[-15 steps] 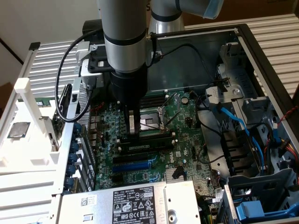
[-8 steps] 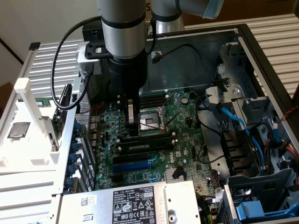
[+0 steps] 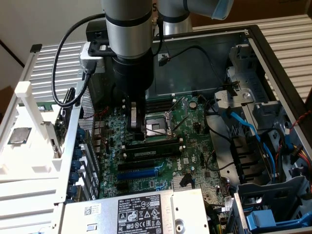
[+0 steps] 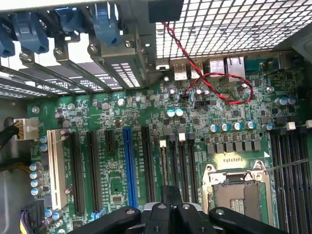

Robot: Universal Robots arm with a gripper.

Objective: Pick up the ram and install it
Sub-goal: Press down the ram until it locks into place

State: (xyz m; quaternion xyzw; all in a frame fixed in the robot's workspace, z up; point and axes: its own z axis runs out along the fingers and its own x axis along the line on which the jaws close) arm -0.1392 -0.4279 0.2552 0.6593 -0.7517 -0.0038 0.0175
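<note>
The ram (image 3: 153, 142) appears as a long dark stick standing on edge in a memory slot beside the CPU socket (image 3: 155, 127). I cannot tell how deep it sits. My gripper (image 3: 134, 126) hangs just above the end of that stick towards the exterior view's left. Its fingers are shut together with nothing visible between them. In the wrist view my gripper (image 4: 170, 191) is shut directly over the row of narrow black memory slots (image 4: 183, 165) next to the CPU socket (image 4: 239, 192). The fingers hide the slot beneath them.
A blue expansion slot (image 3: 139, 172) (image 4: 129, 165) lies among black slots. A silver power supply (image 3: 136, 212) sits at the near edge. Blue cables (image 3: 243, 126) and drive cages fill the exterior view's right. A red-black wire (image 4: 219, 87) loops near the rear ports.
</note>
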